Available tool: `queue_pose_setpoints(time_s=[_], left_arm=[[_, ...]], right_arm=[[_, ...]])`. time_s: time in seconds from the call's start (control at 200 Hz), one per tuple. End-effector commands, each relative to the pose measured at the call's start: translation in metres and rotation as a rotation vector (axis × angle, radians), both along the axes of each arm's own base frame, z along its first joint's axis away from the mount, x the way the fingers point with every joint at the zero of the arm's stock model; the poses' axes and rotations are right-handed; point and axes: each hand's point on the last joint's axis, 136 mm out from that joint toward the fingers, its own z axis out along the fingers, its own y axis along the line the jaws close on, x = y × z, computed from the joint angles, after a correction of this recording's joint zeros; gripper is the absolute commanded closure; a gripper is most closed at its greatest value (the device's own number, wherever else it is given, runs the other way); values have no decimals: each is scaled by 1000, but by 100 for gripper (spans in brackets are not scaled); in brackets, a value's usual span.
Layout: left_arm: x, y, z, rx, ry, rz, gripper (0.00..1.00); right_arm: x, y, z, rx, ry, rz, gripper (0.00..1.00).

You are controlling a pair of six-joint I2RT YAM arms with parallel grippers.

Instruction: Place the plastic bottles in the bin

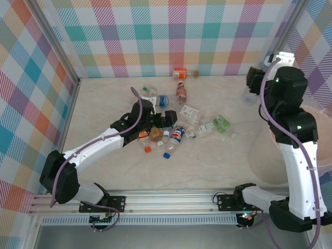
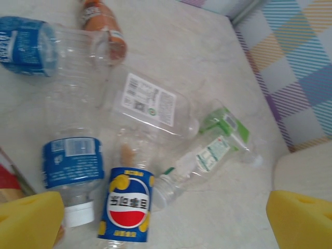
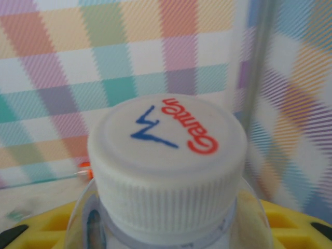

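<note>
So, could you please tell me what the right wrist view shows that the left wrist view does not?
Right wrist: a close-up white cap with red and blue print, on a clear bottle gripped by the right tool. Left wrist: loose bottles on the marbled table, including a Pepsi-labelled bottle and a green-labelled bottle, below the open left tool. Both: yellow fingers and the checked wall.

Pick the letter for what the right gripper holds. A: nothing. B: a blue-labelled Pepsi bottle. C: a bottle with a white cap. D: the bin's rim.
C: the right wrist view shows a white-capped bottle clamped in the right gripper.
</note>
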Motion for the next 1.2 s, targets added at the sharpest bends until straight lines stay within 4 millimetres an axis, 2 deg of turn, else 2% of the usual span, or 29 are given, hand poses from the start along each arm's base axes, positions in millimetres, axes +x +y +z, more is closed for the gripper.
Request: queue_pose_setpoints(time_s=[0.0, 0.065, 0.15, 0.28, 0.38, 0.56, 0.665, 0.76, 0.925, 1.195], left_arm=[[3, 21, -4, 75, -17, 73, 0], [5, 21, -5, 77, -16, 80, 0], [6, 20, -7, 77, -7, 82, 0], [8, 16, -9, 65, 8, 78, 0], [9, 13, -10, 62, 17, 71, 0], [10, 10, -12, 77, 29, 59, 0], [9, 13, -14, 85, 31, 64, 0], [9, 14, -16, 94, 34, 70, 0], [10, 14, -20, 96, 43, 76, 0], [11, 20, -23, 119, 43, 101, 0]], right_arm=[[-31, -52, 13, -201, 48, -262, 60], [-41, -67, 17, -276, 80, -339, 60], [-50, -79, 11, -286, 128, -389, 59], [-61, -100, -6, -282, 199, -476, 59], [-62, -116, -28, -244, 242, -546, 59], [-48, -129, -80, -107, 352, -520, 59], [-48, -142, -98, -86, 380, -565, 59], [-46, -149, -111, -68, 382, -591, 59], [-29, -156, -133, -57, 362, -618, 59], [1, -146, -143, -4, 298, -518, 59]])
